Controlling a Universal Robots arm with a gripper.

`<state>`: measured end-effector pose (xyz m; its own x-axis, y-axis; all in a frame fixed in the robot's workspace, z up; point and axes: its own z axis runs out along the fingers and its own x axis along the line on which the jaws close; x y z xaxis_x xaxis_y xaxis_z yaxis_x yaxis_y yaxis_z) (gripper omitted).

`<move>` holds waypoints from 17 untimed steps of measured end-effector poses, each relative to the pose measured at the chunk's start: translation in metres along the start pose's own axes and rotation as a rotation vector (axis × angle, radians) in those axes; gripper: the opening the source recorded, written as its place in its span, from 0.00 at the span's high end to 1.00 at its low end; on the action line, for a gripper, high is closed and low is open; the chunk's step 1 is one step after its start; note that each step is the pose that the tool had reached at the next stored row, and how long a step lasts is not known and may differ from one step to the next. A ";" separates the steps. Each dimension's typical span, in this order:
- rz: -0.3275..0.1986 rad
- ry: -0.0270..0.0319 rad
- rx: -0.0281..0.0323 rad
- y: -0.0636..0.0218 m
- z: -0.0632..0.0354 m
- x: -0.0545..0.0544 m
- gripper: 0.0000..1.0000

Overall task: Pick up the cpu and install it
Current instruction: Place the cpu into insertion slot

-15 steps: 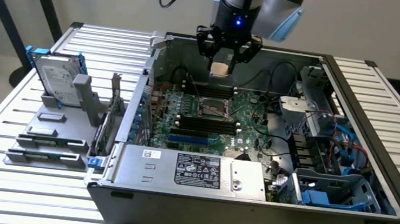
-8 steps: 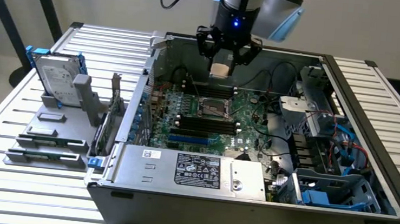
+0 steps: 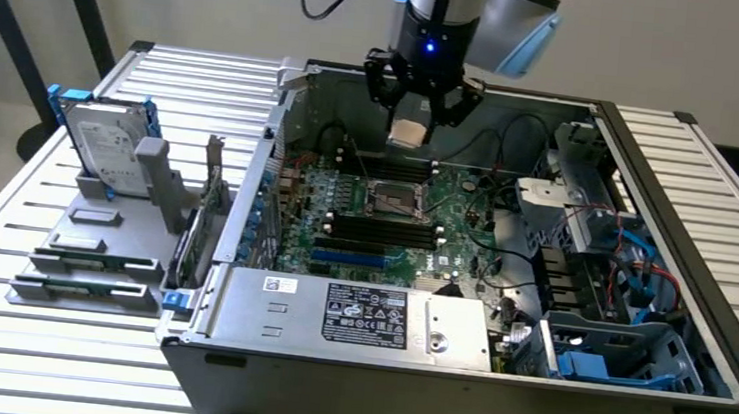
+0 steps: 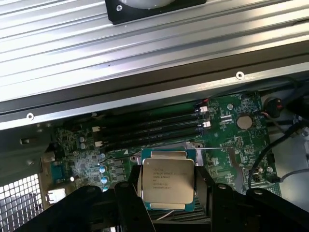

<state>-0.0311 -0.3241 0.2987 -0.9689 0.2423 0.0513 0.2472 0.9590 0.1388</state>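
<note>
Fingers (image 3: pixel 382 84) grip the cpu (image 3: pixel 407 131) by two opposite edges, one finger on each side, at the upper centre of the exterior view. The cpu hangs clear above the motherboard (image 3: pixel 453 249) inside the open case (image 3: pixel 461 386), and is not seated. The socket (image 3: pixel 394 201) lies below it at the centre of the frame, well apart from the chip. In the wrist view the fingers (image 4: pixel 128 205) flank the cpu (image 4: pixel 166 180), whose printed metal top faces the camera; the socket (image 4: pixel 191 153) shows around and behind the chip. The dark memory slots (image 4: pixel 149 131) run just beside the socket on the motherboard (image 4: pixel 231 145), and a coin cell (image 4: pixel 244 121) sits near the board's edge. In the exterior view the memory slots (image 3: pixel 375 230) lie just in front of the socket, and the power supply (image 3: pixel 353 311) fills the lower centre of the case. At the frame's left a hard drive (image 3: pixel 105 149) stands upright in a grey holder (image 3: pixel 158 183) on the slatted worktop (image 3: pixel 9 346).
</note>
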 end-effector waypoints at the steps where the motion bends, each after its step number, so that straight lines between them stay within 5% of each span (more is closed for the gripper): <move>1: 0.019 -0.0027 -0.0010 -0.0001 0.0007 0.000 0.46; 17: 0.306 -0.0430 -0.0158 -0.0015 0.0104 -0.001 0.46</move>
<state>-0.0311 -0.3241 0.2882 -0.8490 0.5259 0.0513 0.5275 0.8381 0.1388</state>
